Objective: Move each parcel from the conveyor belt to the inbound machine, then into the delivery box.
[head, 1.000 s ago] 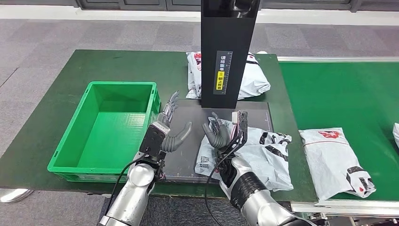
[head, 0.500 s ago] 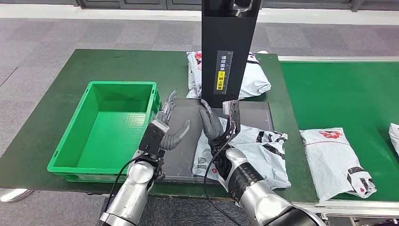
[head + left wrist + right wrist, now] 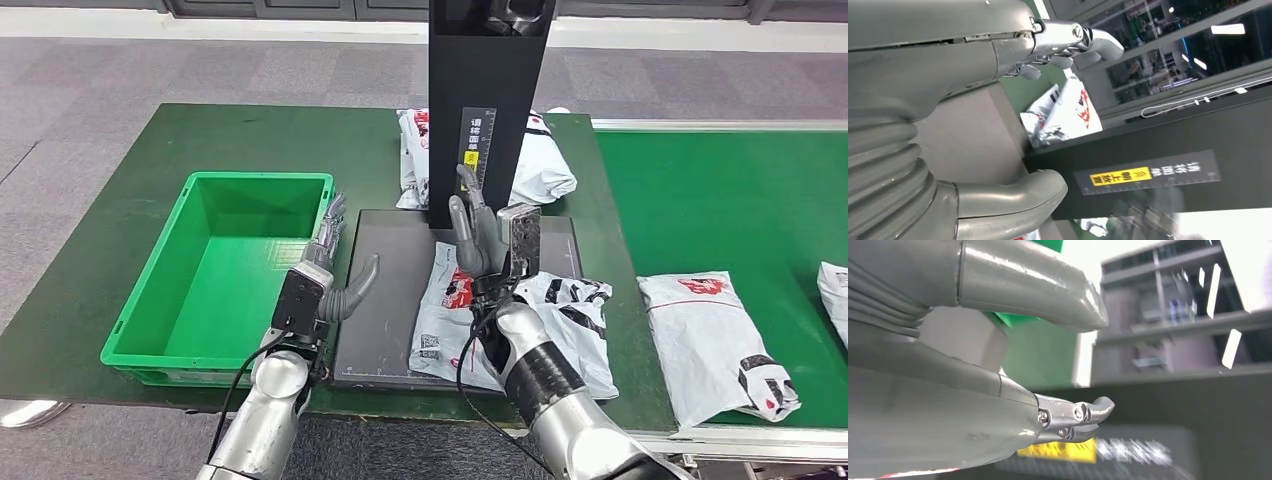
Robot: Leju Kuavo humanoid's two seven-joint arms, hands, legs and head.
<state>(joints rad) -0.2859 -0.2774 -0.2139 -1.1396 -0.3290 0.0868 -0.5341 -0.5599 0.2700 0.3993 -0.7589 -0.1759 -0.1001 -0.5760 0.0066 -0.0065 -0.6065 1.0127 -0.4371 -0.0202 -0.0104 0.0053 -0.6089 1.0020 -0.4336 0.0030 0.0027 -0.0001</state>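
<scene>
Parcel (image 3: 540,320) lay flat on dark scan plate (image 3: 390,300) of inbound machine (image 3: 487,110), logo up, presumably for scanning. Left to right: green delivery box (image 3: 130,330) sat w/ nothing in it, awaiting drop. Left hand (image 3: 325,285) hovered over plate edge, fingers spread, holding nothing. Right hand (image 3: 478,240) raised above parcel, fingers apart, nothing gripped. More parcels (image 3: 715,345) waited on conveyor belt (image 3: 740,200).

Crumpled white parcel (image 3: 560,325) flat on dark inbound machine (image 3: 385,290) plate; empty green delivery box (image 3: 225,270) beside it
</scene>
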